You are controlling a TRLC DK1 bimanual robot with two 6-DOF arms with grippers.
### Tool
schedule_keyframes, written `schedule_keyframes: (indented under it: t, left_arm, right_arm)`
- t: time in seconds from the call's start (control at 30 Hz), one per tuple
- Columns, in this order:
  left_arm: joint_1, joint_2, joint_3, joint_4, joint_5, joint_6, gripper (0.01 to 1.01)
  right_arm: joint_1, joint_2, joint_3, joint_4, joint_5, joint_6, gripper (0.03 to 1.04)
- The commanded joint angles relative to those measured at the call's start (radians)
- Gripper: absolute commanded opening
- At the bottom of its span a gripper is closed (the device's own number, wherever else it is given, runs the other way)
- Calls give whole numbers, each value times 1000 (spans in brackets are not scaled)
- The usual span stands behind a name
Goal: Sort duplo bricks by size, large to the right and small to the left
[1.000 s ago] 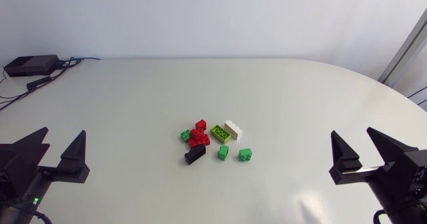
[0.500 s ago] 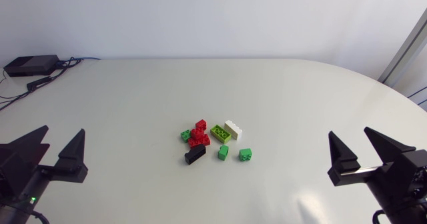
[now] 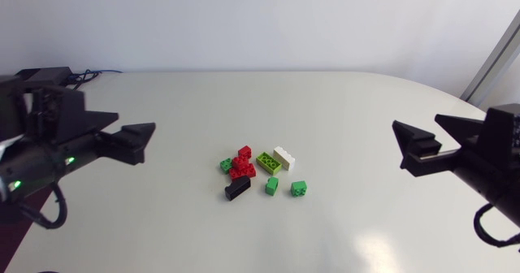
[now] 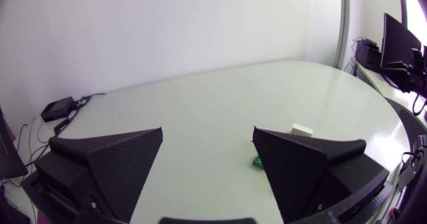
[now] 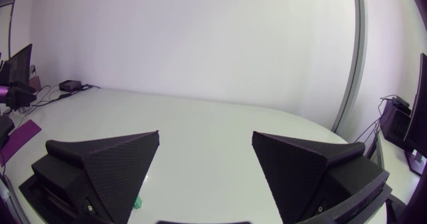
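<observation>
- Head view: you see the bricks piled near the middle of the table, white brick at the pile's 1 o'clock, black brick at 7 o'clock.
- Your left gripper hangs at the pile's 9 o'clock, fingers spread, holding nothing.
- Your right gripper hangs at 3 o'clock, likewise spread and empty, well apart from the pile.

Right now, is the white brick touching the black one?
No, the white brick lies beside the lime brick at the cluster's far side; the black brick sits apart at the near side.
</observation>
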Motion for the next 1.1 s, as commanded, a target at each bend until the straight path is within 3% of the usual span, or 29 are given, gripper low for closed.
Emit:
schedule_keyframes:
  t: [0.0, 0.13, 0.3, 0.47, 0.67, 0.8, 1.07]
  left_arm:
    - [-38, 186, 140, -60, 5, -29, 938]
    - [-75, 453, 279, -112, 100, -23, 913]
    - [-172, 703, 437, -154, 111, 129, 869]
    - [-303, 893, 631, -324, 115, 182, 869]
    - [-363, 1071, 856, -494, 155, 141, 864]
    - [-348, 1212, 1028, -678, 165, 104, 834]
    - [-383, 1319, 1151, -807, 215, 60, 821]
  right_arm:
    - [36, 96, 53, -28, 11, 28, 1002]
    - [59, 202, 88, -48, 1, 51, 1002]
    - [51, 262, 91, -77, -42, 72, 1002]
    - [-1, 255, 54, -110, -143, 71, 1002]
    - [-24, 223, 7, -124, -183, 71, 1002]
    - [-24, 154, -16, -124, -169, 86, 1002]
    - [-20, 251, 44, -132, -172, 154, 1002]
